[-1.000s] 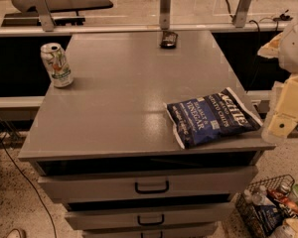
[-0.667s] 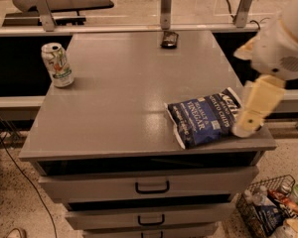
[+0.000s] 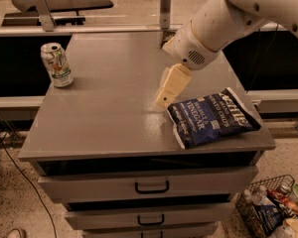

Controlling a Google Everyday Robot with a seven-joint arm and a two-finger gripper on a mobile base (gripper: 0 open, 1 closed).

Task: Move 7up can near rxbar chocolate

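The 7up can (image 3: 56, 64) stands upright near the left edge of the grey cabinet top (image 3: 109, 108); it has a silver top and a white and green label. My gripper (image 3: 163, 98) hangs over the middle of the top, pointing down and to the left, well to the right of the can and just left of the blue chip bag. My white arm (image 3: 213, 26) reaches in from the upper right. The rxbar chocolate shows only in part; the arm covers the far edge of the top.
A large blue chip bag (image 3: 213, 118) lies at the front right of the top. Drawers with dark handles (image 3: 152, 187) are below. A wire basket of items (image 3: 273, 209) stands on the floor at lower right. Metal posts (image 3: 165, 6) stand behind the top.
My arm and gripper have swung left from beyond the right edge, over the chip bag, to the middle of the top. The can and the bag have not moved.
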